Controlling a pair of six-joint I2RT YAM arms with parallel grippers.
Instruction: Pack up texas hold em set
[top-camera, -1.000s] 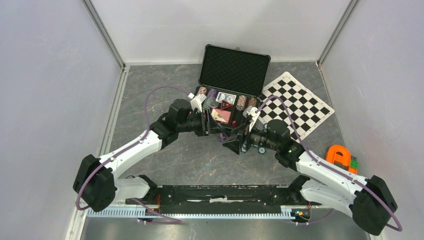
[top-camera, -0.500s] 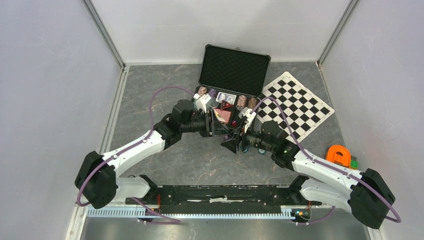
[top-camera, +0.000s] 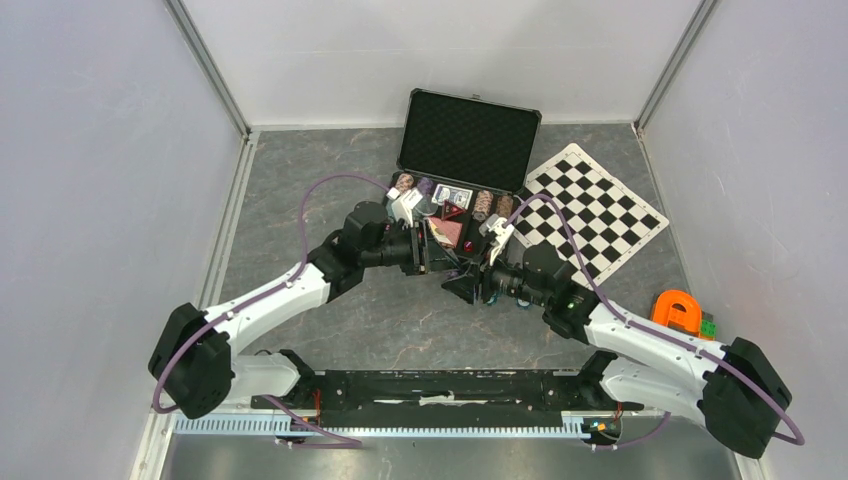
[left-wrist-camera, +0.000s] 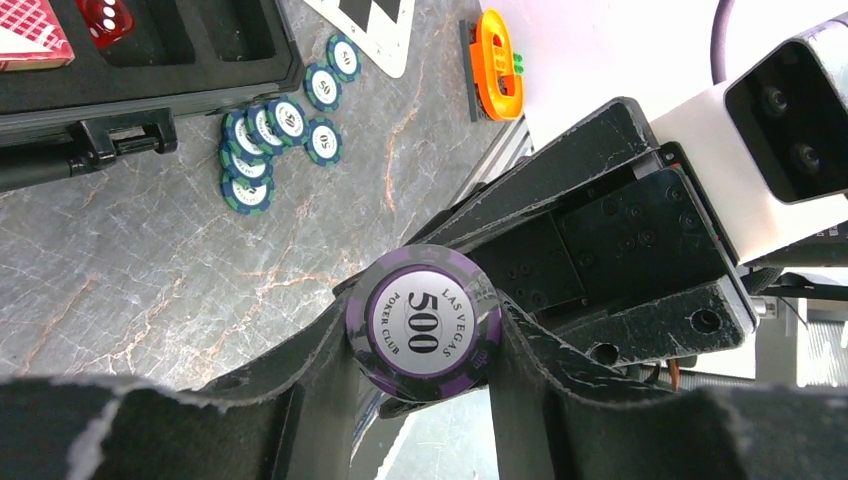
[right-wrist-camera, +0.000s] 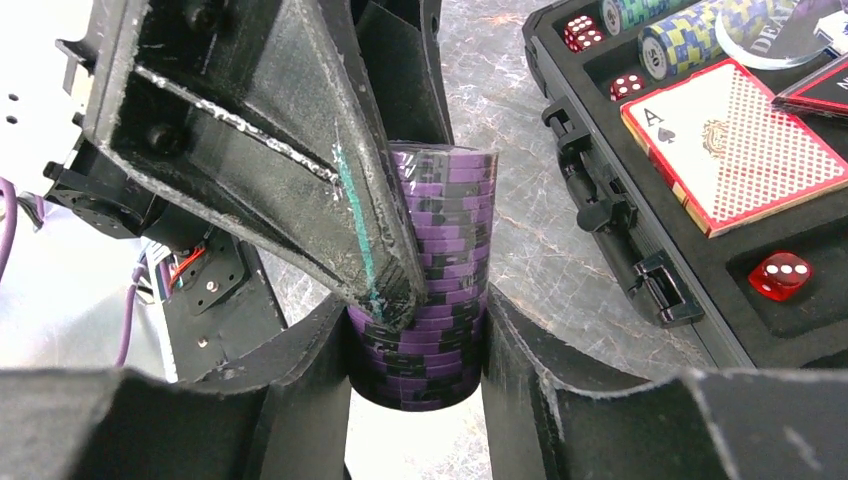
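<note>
- Black foam-lined case (top-camera: 470, 140) sits open at far side of table (top-camera: 380, 310), lid up.
- L gripper (left-wrist-camera: 422, 335) clamps purple chip stack (right-wrist-camera: 450, 250); R gripper (right-wrist-camera: 418, 345) closed on same stack, just off case's near edge.
- Red deck (right-wrist-camera: 730, 145) lies in case tray.
- Teal chips (left-wrist-camera: 270, 130) loose on table beside case latch.
- Red die (right-wrist-camera: 780, 275) in case pocket.

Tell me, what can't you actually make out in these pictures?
- Top view: the purple chip stack is hidden where the arms meet.
- Right wrist view: a finger of the left pincer covers part of the stack; chips uncountable.
- Left wrist view: only the stack's end face shows, its length hidden.
- Right wrist view: the clear disc is cut off by the top edge.
- Top view: loose teal chips mostly hidden under the right arm.
</note>
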